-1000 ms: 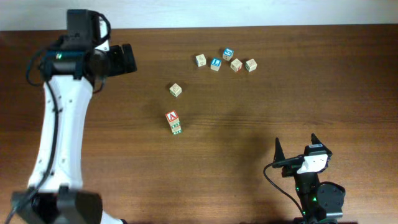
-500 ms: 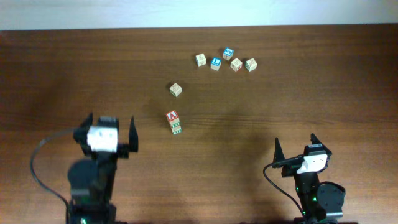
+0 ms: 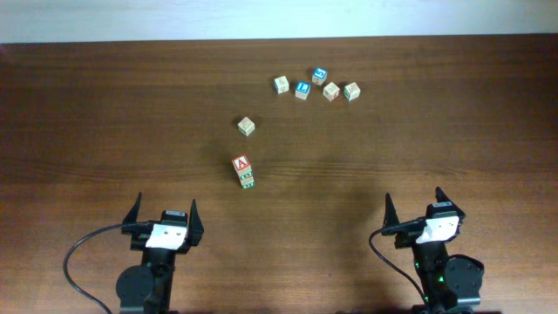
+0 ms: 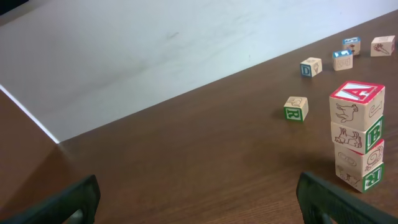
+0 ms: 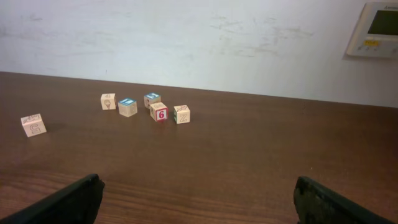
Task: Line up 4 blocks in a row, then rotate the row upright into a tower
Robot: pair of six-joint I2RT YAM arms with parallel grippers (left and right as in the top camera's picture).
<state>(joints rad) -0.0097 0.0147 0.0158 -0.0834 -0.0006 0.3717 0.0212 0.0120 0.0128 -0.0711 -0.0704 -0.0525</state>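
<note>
A stack of blocks [image 3: 243, 171] topped by a red "A" stands mid-table; in the left wrist view the stack [image 4: 357, 135] is four cubes high. A lone beige block [image 3: 247, 126] with a green face sits just beyond it. Three more beige cubes [image 3: 331, 91] lie in a back cluster. My left gripper [image 3: 166, 209] rests open near the front edge, well short and left of the stack. My right gripper [image 3: 415, 202] is open at the front right. Nothing sits between the left gripper's [image 4: 199, 186] fingers or the right gripper's [image 5: 199, 183] fingers.
Two blue-faced cubes [image 3: 302, 89] sit among the back cluster near the table's far edge. A white wall runs behind the table, with a control panel [image 5: 376, 28] at the upper right of the right wrist view. A cable trails from each gripper.
My left arm has swung down from a raised reach over the back left to a low pose at the front left. The right arm and all the blocks stayed put.
</note>
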